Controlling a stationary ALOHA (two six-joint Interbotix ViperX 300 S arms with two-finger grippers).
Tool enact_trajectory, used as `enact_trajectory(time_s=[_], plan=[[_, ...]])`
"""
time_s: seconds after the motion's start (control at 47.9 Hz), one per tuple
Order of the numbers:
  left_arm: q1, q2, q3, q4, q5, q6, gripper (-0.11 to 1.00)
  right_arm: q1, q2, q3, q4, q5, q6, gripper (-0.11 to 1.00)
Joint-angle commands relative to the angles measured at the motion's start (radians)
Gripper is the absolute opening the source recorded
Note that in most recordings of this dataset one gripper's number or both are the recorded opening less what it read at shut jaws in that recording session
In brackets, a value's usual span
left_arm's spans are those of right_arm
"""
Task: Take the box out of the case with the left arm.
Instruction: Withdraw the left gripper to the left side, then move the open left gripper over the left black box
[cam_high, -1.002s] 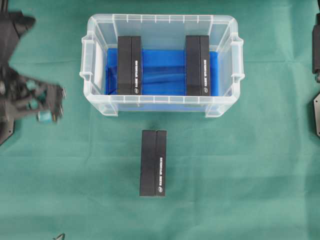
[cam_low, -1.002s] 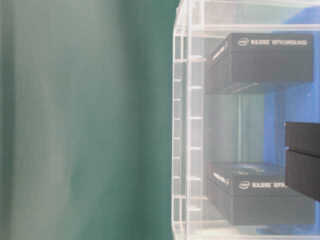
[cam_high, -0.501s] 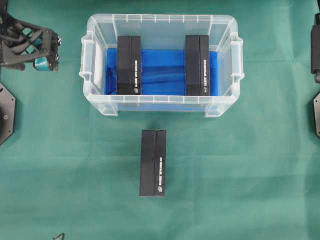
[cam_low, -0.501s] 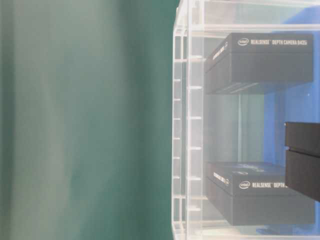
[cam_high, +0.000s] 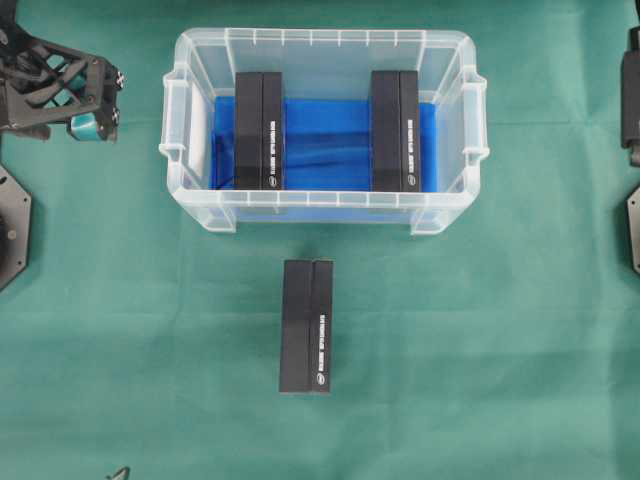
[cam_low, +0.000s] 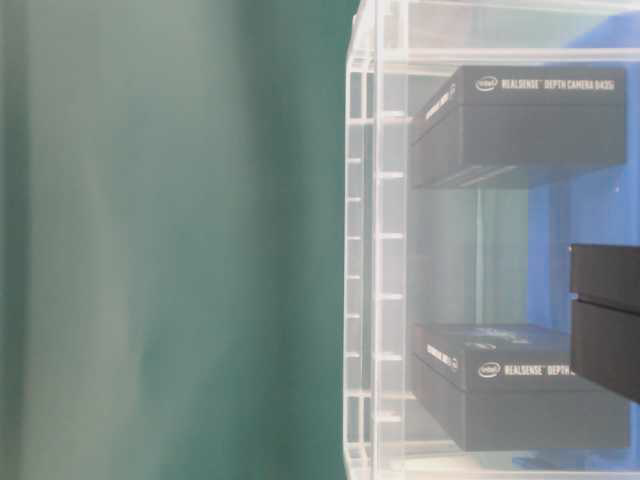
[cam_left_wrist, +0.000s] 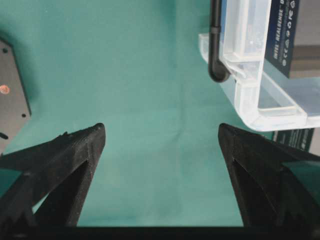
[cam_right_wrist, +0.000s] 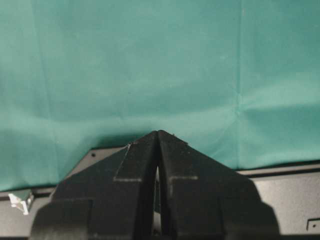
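Pincer (cam_left_wrist: 161, 132) of the left arm (cam_high: 35, 80) stands wide open with nothing between its black fingers (cam_left_wrist: 75, 155), hanging over bare green tabletop (cam_high: 480, 350) just off the left end of the case (cam_high: 200, 50). In the overhead view this pincer (cam_high: 95, 105) sits near the picture's top left corner, apart from the case's left handle. The wrist view shows the case corner (cam_left_wrist: 260, 95) at upper right, with a box seen through its clear wall. The case holds two black boxes on its blue lining (cam_high: 325, 145): the left box (cam_high: 259, 130) nearest the left arm and the right box (cam_high: 395, 130) toward the far end, well apart from each other, each lying lengthwise across the case. A third box (cam_high: 306, 326) lies on the tabletop outside, near the case's front wall. The table-level view shows two boxes through the clear side, white lettering on their edges. The right pincer (cam_right_wrist: 158, 137) has its fingers pressed together, empty, over the cloth at the right edge.
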Motion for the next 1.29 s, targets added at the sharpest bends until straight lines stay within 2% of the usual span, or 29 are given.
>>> enact_trajectory(time_s=[0.0,0.209,0.334,0.73,0.939,1.106,1.273], plan=[[0.003,-0.003,-0.014,0.0,-0.002,0.002,0.96,-0.002,-0.002,-0.009,-0.002,-0.005,0.002,0.01],[-0.003,0.012,-0.028,-0.003,-0.012,-0.005,0.96,-0.002,-0.002,-0.009,0.0,-0.005,0.002,0.01],[-0.018,0.066,-0.077,-0.003,-0.025,-0.008,0.96,-0.002,-0.002,-0.009,0.0,-0.005,0.002,0.01],[-0.04,0.344,-0.37,-0.003,-0.035,-0.003,0.96,-0.002,-0.002,-0.009,0.0,-0.026,0.002,0.01],[-0.04,0.445,-0.486,-0.003,-0.029,-0.002,0.96,-0.002,-0.002,-0.009,-0.002,-0.028,0.002,0.01],[-0.044,0.489,-0.523,-0.003,-0.029,0.006,0.96,-0.002,-0.002,-0.009,0.0,-0.028,0.002,0.01],[-0.044,0.497,-0.514,-0.002,-0.029,0.032,0.96,0.0,-0.002,-0.009,0.0,-0.028,0.002,0.01]])
